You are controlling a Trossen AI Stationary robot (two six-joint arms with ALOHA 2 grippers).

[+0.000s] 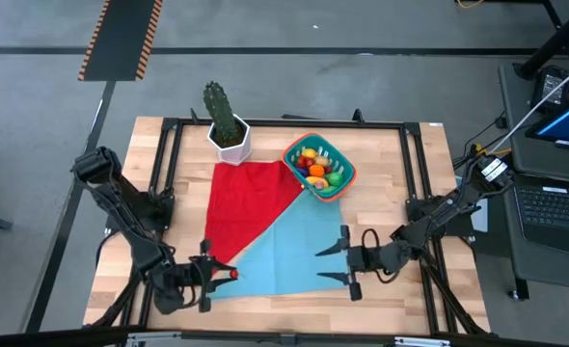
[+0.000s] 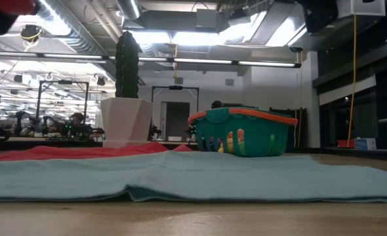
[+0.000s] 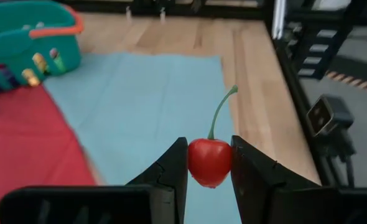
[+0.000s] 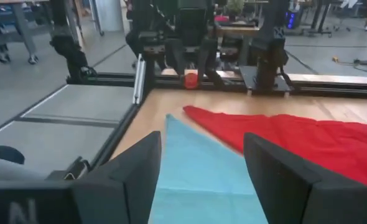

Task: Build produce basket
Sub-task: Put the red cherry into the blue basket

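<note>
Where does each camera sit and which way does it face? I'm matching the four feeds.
High view: overhead, straight down on the table; both arms show.
Low view: at tabletop height, level across the cloth to the basket; no arm shows clearly.
Left wrist view: behind the left hand, shut on a cherry.
Right wrist view: behind the open right hand, facing the left arm.
Shared: high and left wrist views both show the cherry.

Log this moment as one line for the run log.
left gripper: shut on cherry, near table front | right gripper: open, empty, over blue cloth | basket: holds produce
</note>
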